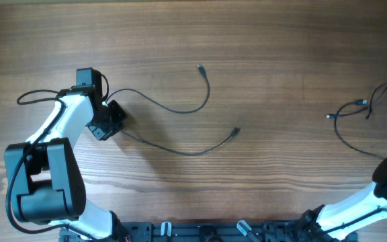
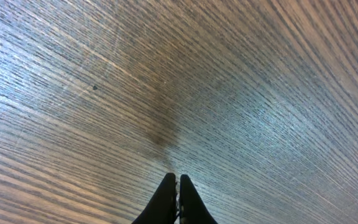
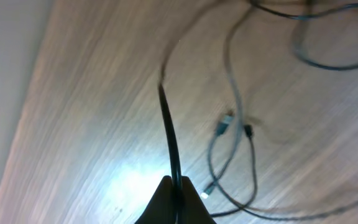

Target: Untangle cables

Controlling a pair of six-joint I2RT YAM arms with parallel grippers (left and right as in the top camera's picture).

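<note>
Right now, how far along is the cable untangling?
Done, apparently: two thin black cable strands lie spread apart without crossing. In hand: the right gripper is shut on one black cord. Remaining: the overlapping cords with silvery plugs at the overhead view's right edge. Left gripper is shut, empty.

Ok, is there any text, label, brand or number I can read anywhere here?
No text is readable in any view.
The cables show no print; their plug ends are too small and blurred to tell.
The table and white arms carry no visible label.
</note>
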